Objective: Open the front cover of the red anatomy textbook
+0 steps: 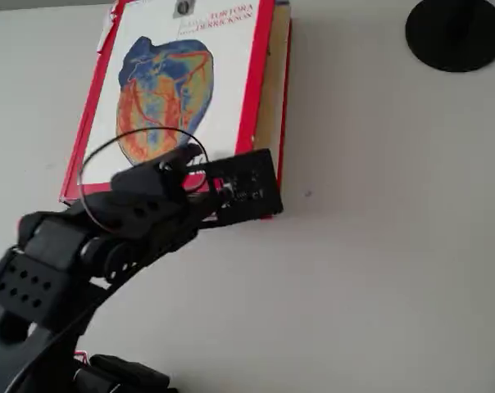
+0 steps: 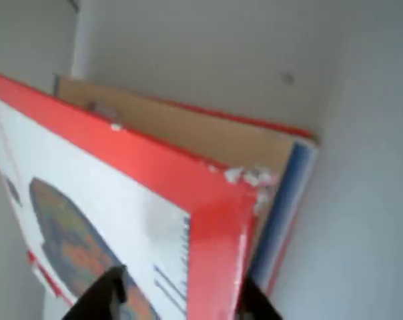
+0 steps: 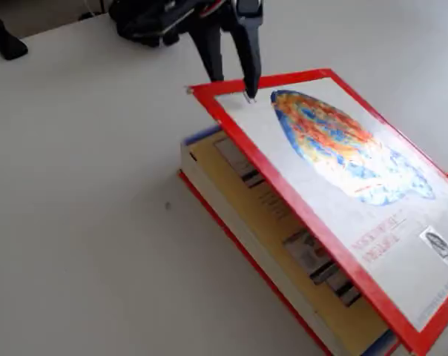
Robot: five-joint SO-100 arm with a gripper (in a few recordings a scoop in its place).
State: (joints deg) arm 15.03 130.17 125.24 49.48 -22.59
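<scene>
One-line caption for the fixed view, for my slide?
Gripper pinches the front cover corner, lifting it off the red anatomy textbook.

You are looking at a study or office-like workspace, a plain white desk (image 1: pixel 379 270) lying bare under even light, a thick red anatomy textbook (image 3: pixel 298 245) sitting on it, a round black stand base (image 1: pixel 456 33) resting at one corner.

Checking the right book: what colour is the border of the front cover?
Red, framing a white panel with a blue-orange heart picture; the front cover shows best in the fixed view.
</scene>
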